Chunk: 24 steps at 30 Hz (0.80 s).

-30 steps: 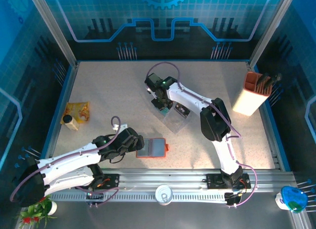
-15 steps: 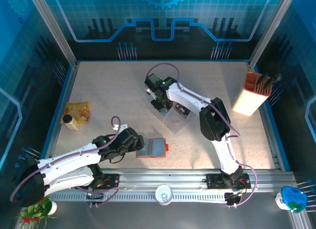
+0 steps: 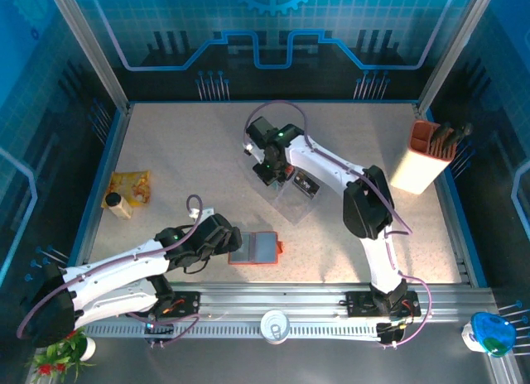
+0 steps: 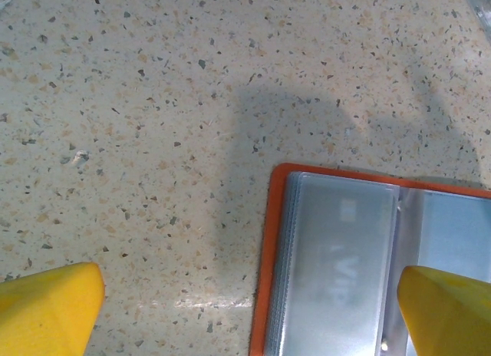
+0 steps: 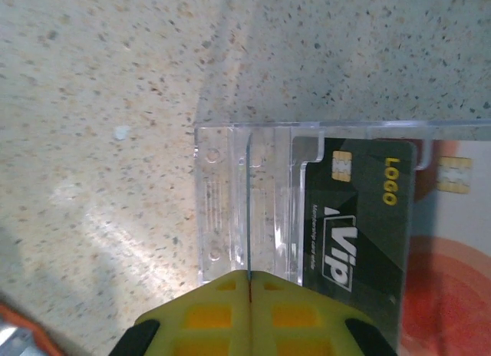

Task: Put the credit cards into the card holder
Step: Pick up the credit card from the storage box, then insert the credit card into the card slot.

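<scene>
Working over a speckled table point(image 3: 182, 152), holding the right arm out to the far middle and laying the left arm low along the near left. Hanging the right gripper point(image 3: 272, 165) over the far-left end of the clear tray point(image 3: 290, 204), with the credit cards point(image 3: 305, 185) standing in that tray toward the near right, so placing the right arm far nearer them than the left. Lying open and flat at the near middle, well apart from the tray: the card holder point(image 3: 258, 248), showing an orange rim around clear sleeves. Straddling its left edge with the left gripper point(image 3: 225, 243), spreading the fingertips point(image 4: 46, 306) wide apart, one over bare table, the other over the sleeves, clamping nothing. Pressing the right gripper's yellow fingers point(image 5: 207, 318) together above the tray's empty end slots; holding a thin card pinched edge-on. Standing just right of those fingers in the wrist view: the black card point(image 5: 360, 218), long axis running roughly along the fingers' line, bordering a red-and-white card point(image 5: 449, 295) further right. Judging the coming move as carrying the pinched card to the card holder.
</scene>
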Motion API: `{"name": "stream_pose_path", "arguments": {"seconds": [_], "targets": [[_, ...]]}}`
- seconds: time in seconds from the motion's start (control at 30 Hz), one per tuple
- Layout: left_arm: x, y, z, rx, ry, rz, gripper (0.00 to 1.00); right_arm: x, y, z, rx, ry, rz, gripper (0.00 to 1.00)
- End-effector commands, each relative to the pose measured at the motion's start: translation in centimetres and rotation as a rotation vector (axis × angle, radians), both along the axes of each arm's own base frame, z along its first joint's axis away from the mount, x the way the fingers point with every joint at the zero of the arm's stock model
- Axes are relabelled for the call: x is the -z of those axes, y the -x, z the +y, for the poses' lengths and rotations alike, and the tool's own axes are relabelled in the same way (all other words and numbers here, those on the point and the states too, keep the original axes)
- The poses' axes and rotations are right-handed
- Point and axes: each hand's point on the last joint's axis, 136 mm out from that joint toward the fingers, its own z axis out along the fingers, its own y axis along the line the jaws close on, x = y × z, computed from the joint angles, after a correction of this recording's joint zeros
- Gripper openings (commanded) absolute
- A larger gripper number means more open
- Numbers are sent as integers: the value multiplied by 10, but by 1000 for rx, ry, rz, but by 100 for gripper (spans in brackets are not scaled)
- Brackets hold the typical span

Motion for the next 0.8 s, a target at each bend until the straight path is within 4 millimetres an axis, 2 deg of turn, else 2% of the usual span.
{"name": "stream_pose_path", "arguments": {"seconds": [0.0,0.07,0.17,0.33,0.53,0.57,0.73,0.77], "targets": [[-7,-1,-1,23,-10,7,99,-51,13,8,-29,-130,-25,0],[-8,-2,-3,30,-18,9,99,-67,24,14,-27,-206,-28,0],[-5,-3,-3,38,-36,19,99,-79,42,22,4,-336,-11,0],[5,-3,-3,48,-73,49,99,-78,76,25,130,-611,15,0],[21,1,-1,44,-99,86,99,-53,116,21,290,-845,33,0],[24,1,0,43,-103,91,99,-39,125,17,320,-848,40,0],[33,5,3,35,-112,110,99,-14,148,15,424,-916,17,0],[35,6,3,35,-113,113,99,-14,149,17,437,-943,4,0]]}}
